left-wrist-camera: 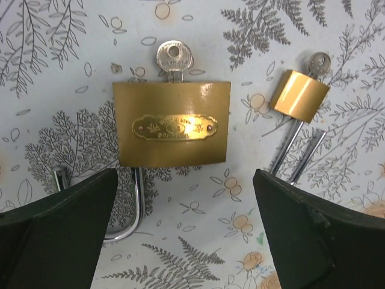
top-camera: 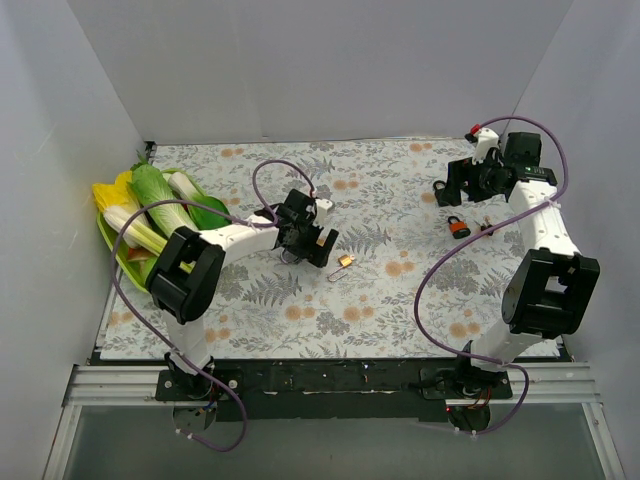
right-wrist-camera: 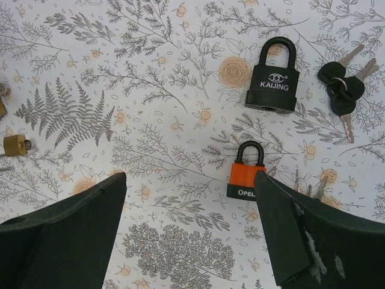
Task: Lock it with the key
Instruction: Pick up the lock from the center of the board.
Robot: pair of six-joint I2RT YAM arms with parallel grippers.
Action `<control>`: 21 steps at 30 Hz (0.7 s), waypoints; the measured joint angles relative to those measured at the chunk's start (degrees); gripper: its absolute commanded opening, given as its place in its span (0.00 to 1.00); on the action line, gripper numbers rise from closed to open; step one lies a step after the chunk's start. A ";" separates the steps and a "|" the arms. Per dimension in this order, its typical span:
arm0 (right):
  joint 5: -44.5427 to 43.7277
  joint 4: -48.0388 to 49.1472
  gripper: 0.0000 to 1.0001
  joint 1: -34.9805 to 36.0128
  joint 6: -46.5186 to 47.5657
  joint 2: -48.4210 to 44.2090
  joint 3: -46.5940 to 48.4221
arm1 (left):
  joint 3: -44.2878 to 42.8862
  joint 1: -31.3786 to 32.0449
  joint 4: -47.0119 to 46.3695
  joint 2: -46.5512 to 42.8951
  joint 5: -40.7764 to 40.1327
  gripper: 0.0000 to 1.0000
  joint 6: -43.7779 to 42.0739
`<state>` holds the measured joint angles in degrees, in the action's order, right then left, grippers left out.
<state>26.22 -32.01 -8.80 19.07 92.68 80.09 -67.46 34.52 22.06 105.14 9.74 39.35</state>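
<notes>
A large brass padlock (left-wrist-camera: 171,123) lies flat on the flowered cloth with a silver key (left-wrist-camera: 173,57) in its keyhole and its shackle (left-wrist-camera: 129,208) swung open. My left gripper (left-wrist-camera: 183,241) hovers open just above it, touching nothing; it also shows in the top view (top-camera: 308,240). A small brass padlock (left-wrist-camera: 299,95) with a long shackle and its own key (left-wrist-camera: 319,62) lies to the right (top-camera: 345,261). My right gripper (right-wrist-camera: 189,241) is open and empty above the cloth, beside an orange padlock (right-wrist-camera: 246,174).
A black padlock (right-wrist-camera: 274,75) and a bunch of black-headed keys (right-wrist-camera: 341,87) lie beyond the orange one. A green tray (top-camera: 125,262) of leafy vegetables stands at the far left. White walls close in the table on three sides.
</notes>
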 measured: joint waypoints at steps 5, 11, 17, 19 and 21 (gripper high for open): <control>0.35 -0.02 0.94 0.09 0.00 0.00 -0.20 | -2.03 1.62 -1.70 3.04 -4.90 0.93 -0.17; 0.59 0.07 0.95 0.09 0.00 -0.02 -0.44 | -2.47 3.87 -3.08 4.20 -11.32 0.88 -0.59; 0.59 0.44 0.95 0.09 0.00 -0.07 -1.07 | -2.47 5.97 -4.11 4.26 -15.80 0.66 -0.37; 0.55 0.44 0.95 0.09 0.00 -0.09 -1.16 | -2.47 6.25 -4.13 4.31 -16.50 0.61 0.07; 0.55 0.44 0.96 0.09 0.15 -0.13 -1.16 | -2.58 6.38 -4.02 4.37 -16.65 0.50 0.39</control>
<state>26.76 -31.57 -8.71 19.22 92.55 78.94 -70.04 40.91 18.04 109.51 -6.92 39.75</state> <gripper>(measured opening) 0.950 0.657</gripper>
